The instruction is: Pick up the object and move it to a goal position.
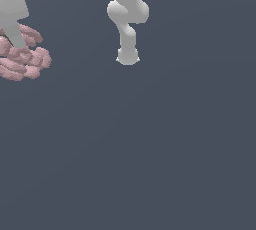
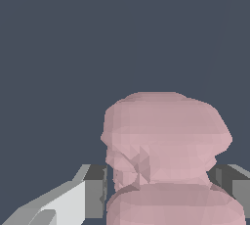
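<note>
The object (image 1: 25, 56) is a pale-pink lumpy clump of rounded lobes at the far left edge of the exterior view. A grey finger (image 1: 14, 33) of my gripper (image 1: 17, 46) reaches down into the clump, and the hand above it is cut off by the frame edge. In the wrist view the object (image 2: 166, 131) fills the space between the two fingers (image 2: 93, 190). A gap shows between the left pad and its side, so the gripper (image 2: 161, 185) is not yet shut on it. I cannot tell whether the object rests on the floor or is lifted.
The white robot arm's base and lower links (image 1: 127, 24) stand at the top middle of the exterior view. A plain dark grey-blue floor (image 1: 150, 149) fills everything else in view.
</note>
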### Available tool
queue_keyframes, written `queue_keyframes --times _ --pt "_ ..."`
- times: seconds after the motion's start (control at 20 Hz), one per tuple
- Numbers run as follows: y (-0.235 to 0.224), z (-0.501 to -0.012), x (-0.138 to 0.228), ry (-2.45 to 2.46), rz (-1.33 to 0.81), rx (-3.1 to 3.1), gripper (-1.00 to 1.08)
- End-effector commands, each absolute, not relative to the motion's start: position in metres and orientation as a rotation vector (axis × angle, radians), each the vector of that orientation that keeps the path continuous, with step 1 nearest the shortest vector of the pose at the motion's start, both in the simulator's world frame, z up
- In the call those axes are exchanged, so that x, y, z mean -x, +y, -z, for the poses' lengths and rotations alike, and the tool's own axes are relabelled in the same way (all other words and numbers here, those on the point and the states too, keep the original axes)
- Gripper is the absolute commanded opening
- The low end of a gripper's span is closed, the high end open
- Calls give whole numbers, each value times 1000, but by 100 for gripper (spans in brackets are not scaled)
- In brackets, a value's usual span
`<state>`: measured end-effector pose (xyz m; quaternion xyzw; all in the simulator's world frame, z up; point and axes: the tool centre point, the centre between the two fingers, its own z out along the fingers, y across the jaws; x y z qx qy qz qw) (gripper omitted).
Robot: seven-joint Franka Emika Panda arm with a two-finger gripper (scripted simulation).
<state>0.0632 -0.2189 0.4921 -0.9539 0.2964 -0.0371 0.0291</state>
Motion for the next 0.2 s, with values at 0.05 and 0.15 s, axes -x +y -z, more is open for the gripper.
queue_keyframes --times 0.05,0.15 --pt "-220 -494 -64 913 115 2943 -100" --pt "-220 -494 -64 913 115 2943 -100"
